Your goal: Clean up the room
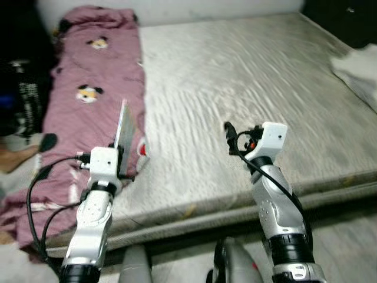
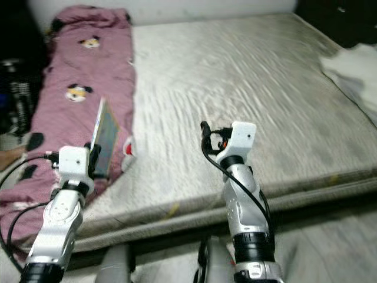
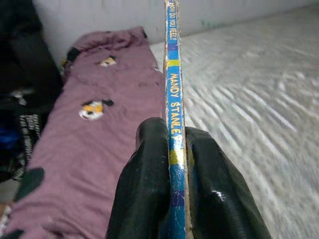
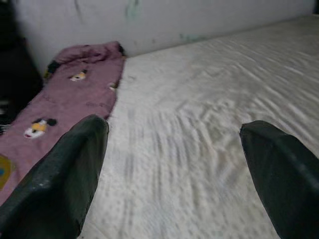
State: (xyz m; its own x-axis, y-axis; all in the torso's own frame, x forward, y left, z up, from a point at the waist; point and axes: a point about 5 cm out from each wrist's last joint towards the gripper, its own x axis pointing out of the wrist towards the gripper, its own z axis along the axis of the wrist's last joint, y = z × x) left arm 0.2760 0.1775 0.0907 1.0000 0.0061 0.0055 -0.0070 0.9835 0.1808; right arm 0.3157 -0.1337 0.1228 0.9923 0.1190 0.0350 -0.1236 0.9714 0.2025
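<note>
Blue-spined, the thin book (image 3: 174,114) stands on edge, pinched between my left gripper's (image 3: 173,164) fingers, over the seam where the mauve blanket (image 1: 88,100) meets the bare mattress (image 1: 247,76). My right gripper (image 4: 174,164) hovers spread wide, holding nothing, over broad open mattress; its front edge (image 1: 235,206) runs just below both wrists.

Ahead of me lies a bare grey mattress (image 1: 247,88), rippled with quilting and evenly lit, running up to a pale wall (image 4: 164,20). Along its left edge stretches a mauve blanket (image 1: 88,76) with cartoon faces; beyond that, dark clutter (image 1: 20,88).
</note>
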